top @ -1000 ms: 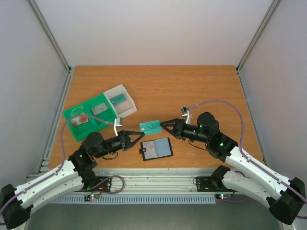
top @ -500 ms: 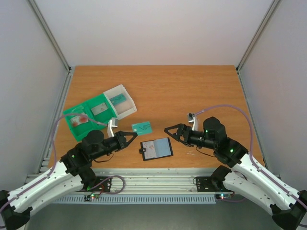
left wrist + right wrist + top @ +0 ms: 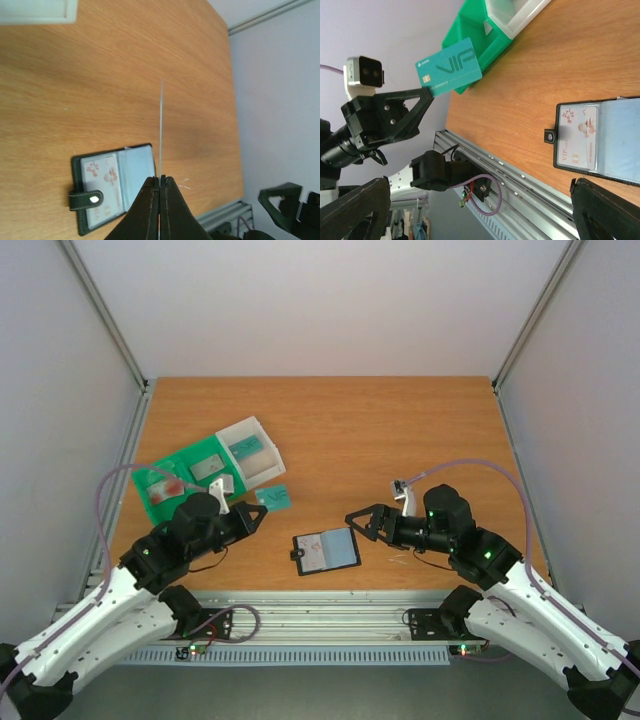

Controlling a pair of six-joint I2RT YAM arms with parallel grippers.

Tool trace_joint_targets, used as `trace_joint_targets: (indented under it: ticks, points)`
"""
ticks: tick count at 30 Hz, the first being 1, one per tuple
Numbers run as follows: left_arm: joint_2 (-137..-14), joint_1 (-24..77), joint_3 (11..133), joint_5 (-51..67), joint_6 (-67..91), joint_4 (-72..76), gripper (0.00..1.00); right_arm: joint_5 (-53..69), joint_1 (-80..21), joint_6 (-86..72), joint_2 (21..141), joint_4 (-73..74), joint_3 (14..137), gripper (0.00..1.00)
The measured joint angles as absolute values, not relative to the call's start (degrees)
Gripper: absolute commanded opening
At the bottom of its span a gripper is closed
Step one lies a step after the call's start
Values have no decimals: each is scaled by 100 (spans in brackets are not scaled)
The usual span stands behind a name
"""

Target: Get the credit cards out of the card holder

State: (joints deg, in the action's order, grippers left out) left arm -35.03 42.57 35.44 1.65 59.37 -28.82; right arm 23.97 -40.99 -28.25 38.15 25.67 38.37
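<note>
My left jaws clamp teal card (image 3: 449,67) edge: light, stiff, slick, I judge; right jaws spread wide, empty.

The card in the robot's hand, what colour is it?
The card is teal with dark VIP letters, clearest in the right wrist view.
</note>
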Motion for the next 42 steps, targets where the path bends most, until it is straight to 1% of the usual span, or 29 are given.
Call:
trace_joint_targets:
  ticks: [4, 10, 15, 21, 28, 42]
  points:
    - [-3804, 3885, 3758, 222, 5697, -3085, 0, 2423, -4099, -2825, 3828, 2615, 3824, 99]
    - [-4230, 2926, 3946, 585, 5400, -3157, 1, 2425, -4099, -2825, 3916, 2617, 3806, 98]
    - [-4901, 2193, 4237, 1039, 5175, -3131, 0, 2418, -4099, -2801, 3944, 2620, 3806, 99]
    - [-5682, 1623, 4547, 1313, 4967, -3105, 1, 2408, -4099, -2742, 3959, 2646, 3806, 99]
    - [-6744, 1271, 5339, 1282, 4587, -3048, 0, 2283, -4099, -2602, 3975, 2775, 3811, 98]
    - [-8562, 961, 6195, 1013, 4300, -2838, 0, 2206, -4099, -2429, 4469, 2926, 4091, 99]
